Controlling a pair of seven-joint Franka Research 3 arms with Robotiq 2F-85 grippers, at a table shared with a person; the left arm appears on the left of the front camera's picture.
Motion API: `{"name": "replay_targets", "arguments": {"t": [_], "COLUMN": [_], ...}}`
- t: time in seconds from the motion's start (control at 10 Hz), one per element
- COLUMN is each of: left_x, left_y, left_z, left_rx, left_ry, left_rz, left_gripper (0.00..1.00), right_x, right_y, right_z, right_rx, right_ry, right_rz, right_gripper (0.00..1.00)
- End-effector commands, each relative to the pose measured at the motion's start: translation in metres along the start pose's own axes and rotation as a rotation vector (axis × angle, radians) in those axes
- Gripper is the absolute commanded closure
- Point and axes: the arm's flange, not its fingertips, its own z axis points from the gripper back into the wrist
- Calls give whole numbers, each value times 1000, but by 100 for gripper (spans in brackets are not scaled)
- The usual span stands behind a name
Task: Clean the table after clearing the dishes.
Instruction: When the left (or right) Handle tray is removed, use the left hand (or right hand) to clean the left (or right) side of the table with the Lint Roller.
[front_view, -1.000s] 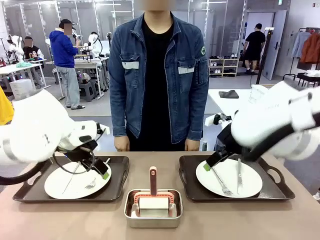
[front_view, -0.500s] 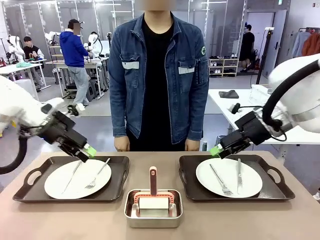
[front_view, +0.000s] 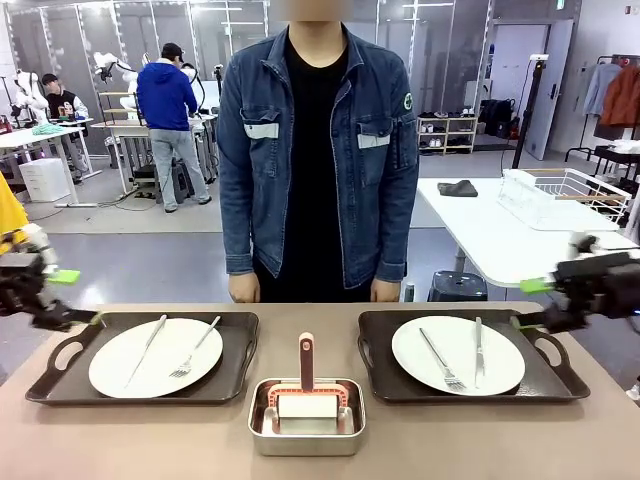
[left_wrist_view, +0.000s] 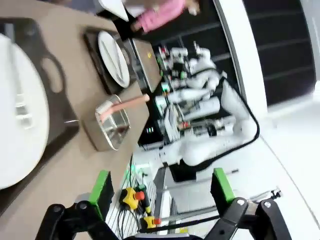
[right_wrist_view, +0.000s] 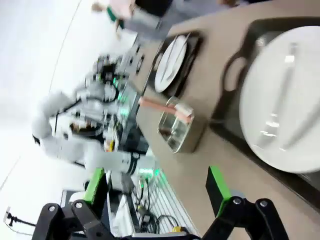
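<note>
Two white plates, the left plate (front_view: 155, 357) and the right plate (front_view: 458, 355), each carry a fork and a knife and rest on dark handled trays (front_view: 45, 385) (front_view: 545, 382) on the brown table (front_view: 450, 445). My left gripper (front_view: 78, 297) hovers open just off the left tray's far left corner, holding nothing. Open and empty too, my right gripper (front_view: 530, 303) hangs beside the right tray's far right corner. The left wrist view has my left gripper (left_wrist_view: 162, 190) wide open, the near plate (left_wrist_view: 20, 130) to its left. The right wrist view shows the right gripper (right_wrist_view: 156, 187) open beside its plate (right_wrist_view: 285, 115).
A small steel pan (front_view: 307, 418) with a pink-handled scrubber (front_view: 306, 360) sits at the table's front middle, between the trays. A person in a denim jacket stands at the far edge, hands (front_view: 243, 288) down by the table. A white table with a wire rack (front_view: 565, 195) stands behind on the right.
Both arms have drawn back from over the plates, the left one to the far left, the right one to the far right. Both grippers stayed open. Plates and cutlery have not moved.
</note>
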Motion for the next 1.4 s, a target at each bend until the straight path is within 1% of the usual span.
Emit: {"name": "replay_targets", "arguments": {"t": [0.0, 0.1, 0.2, 0.3, 0.4, 0.5, 0.6, 0.7, 1.3], "left_x": [-5, -22, -37, -49, -64, -75, -72, -76, -76], "left_y": [2, 3, 0, -5, -12, -19, -24, -10, -10], "left_z": [54, 95, 127, 151, 176, 197, 210, 196, 196], "left_rx": [54, 143, 190, 243, 302, 301, 300, 283, 283], "left_ry": [-169, -247, -323, -394, -435, -508, -576, -455, -455], "left_rz": [-13, 9, 5, 40, 71, 66, 75, 45, 45], "left_gripper": [0, 0, 0, 0, 0, 0, 0, 0, 0], "right_x": [-13, -29, -42, -52, -61, -64, -58, -73, -73], "right_y": [-8, -23, -29, -30, -27, -20, -12, -34, -34], "right_z": [57, 106, 136, 154, 168, 175, 171, 192, 192], "right_rx": [-30, -35, -48, -62, -73, -115, -160, -103, -103], "right_ry": [-216, -377, -472, -528, -583, -611, -570, -572, -572], "right_rz": [-67, -144, -189, -220, -237, -252, -231, -229, -229], "right_gripper": [0, 0, 0, 0, 0, 0, 0, 0, 0]}}
